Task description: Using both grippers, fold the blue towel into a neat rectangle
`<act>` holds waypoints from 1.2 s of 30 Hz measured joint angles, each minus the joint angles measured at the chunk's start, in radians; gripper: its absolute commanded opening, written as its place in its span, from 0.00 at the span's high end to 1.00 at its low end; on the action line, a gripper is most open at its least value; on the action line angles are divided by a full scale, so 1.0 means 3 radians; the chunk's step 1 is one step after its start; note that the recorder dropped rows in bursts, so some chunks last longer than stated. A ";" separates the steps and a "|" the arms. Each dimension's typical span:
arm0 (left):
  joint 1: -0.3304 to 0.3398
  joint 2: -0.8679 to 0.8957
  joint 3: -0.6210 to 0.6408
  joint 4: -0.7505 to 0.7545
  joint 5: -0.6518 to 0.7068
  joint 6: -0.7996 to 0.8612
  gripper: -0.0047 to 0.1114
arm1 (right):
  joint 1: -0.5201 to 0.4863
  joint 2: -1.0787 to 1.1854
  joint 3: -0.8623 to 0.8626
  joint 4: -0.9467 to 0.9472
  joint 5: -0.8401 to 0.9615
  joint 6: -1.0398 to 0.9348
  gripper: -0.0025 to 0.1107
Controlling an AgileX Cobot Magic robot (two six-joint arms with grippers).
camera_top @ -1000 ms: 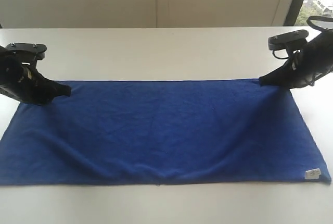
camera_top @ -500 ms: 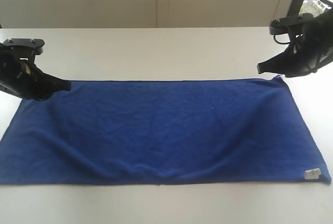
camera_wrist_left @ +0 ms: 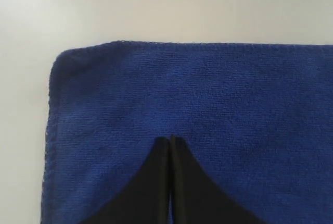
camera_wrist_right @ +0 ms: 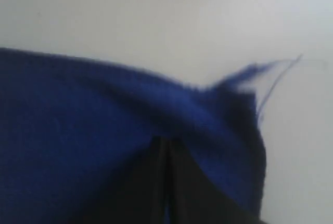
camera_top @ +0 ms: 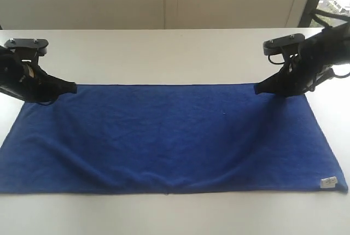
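The blue towel (camera_top: 164,131) lies flat on the white table (camera_top: 164,54) as a long rectangle. My left gripper (camera_top: 73,87) is at its far left corner. In the left wrist view its jaws (camera_wrist_left: 170,138) are shut, tips just above flat cloth (camera_wrist_left: 208,88), nothing pinched. My right gripper (camera_top: 257,89) sits at the far edge, inward of the far right corner. Its jaws (camera_wrist_right: 165,139) are shut against rumpled, blurred cloth (camera_wrist_right: 78,120). A loose thread (camera_wrist_right: 276,86) sticks out from the raised corner.
A small white label (camera_top: 328,181) marks the towel's near right corner. A shallow wrinkle runs along the near edge (camera_top: 164,183). A pale wall stands behind the table, with a window at the far right.
The right gripper left its far corner, rose slightly, then came back down. The right one has shifted inward along the far edge; the left barely moved. The towel stayed flat.
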 measured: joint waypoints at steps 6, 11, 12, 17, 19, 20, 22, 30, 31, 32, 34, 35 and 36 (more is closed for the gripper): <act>0.0000 0.0147 0.0000 0.0000 -0.0211 -0.0052 0.96 | -0.0123 0.0121 -0.0030 0.0008 -0.0340 0.0000 0.98; 0.0000 0.0305 0.0000 0.0000 -0.0786 -0.0212 0.96 | -0.0249 0.0184 -0.0037 0.0008 -0.0514 0.0000 0.98; 0.0000 0.0328 0.0000 0.0000 -0.0862 -0.0220 0.96 | -0.0256 0.0193 -0.0045 0.0008 -0.0532 0.0000 0.98; 0.0000 0.0409 -0.0073 0.0000 -0.0974 -0.0304 0.96 | -0.0278 0.0206 -0.0055 -0.0013 -0.0569 0.0000 0.98; 0.0000 0.0402 -0.0073 0.0000 -0.0954 -0.0311 0.96 | -0.0278 0.0206 -0.0060 -0.0013 -0.0569 0.0000 0.98; 0.0000 0.0375 -0.0073 0.0000 -0.0905 -0.0311 0.96 | -0.0278 0.0199 -0.0060 -0.0013 -0.0569 0.0000 0.98; 0.0000 0.0316 -0.0073 0.0000 -0.0761 -0.0311 0.96 | -0.0278 0.0167 -0.0060 -0.0013 -0.0496 0.0015 0.98; 0.0000 -0.0341 -0.0066 0.0012 0.0132 -0.0218 0.96 | -0.0283 -0.0425 0.0019 0.0097 0.0053 0.0059 0.98; 0.0000 -0.0432 -0.0066 0.0019 0.0273 -0.0163 0.96 | -0.0283 -0.0508 0.0046 0.0104 0.0067 0.0064 0.98; 0.0000 -0.0523 -0.0066 0.0025 0.0426 -0.0105 0.96 | -0.0289 -0.0613 0.0081 0.0109 0.0090 0.0064 0.98; 0.0000 -0.0704 -0.0066 0.0033 0.0709 0.0013 0.96 | -0.0291 -0.0817 0.0165 0.0135 0.0125 0.0064 0.98; 0.0000 -0.0799 -0.0066 0.0032 0.0862 0.0068 0.96 | -0.0297 -0.0918 0.0221 0.0157 0.0142 0.0064 0.98; 0.0000 -0.0875 -0.0059 0.0023 0.0985 0.0112 0.96 | -0.0297 -0.1016 0.0282 0.0185 0.0157 0.0064 0.98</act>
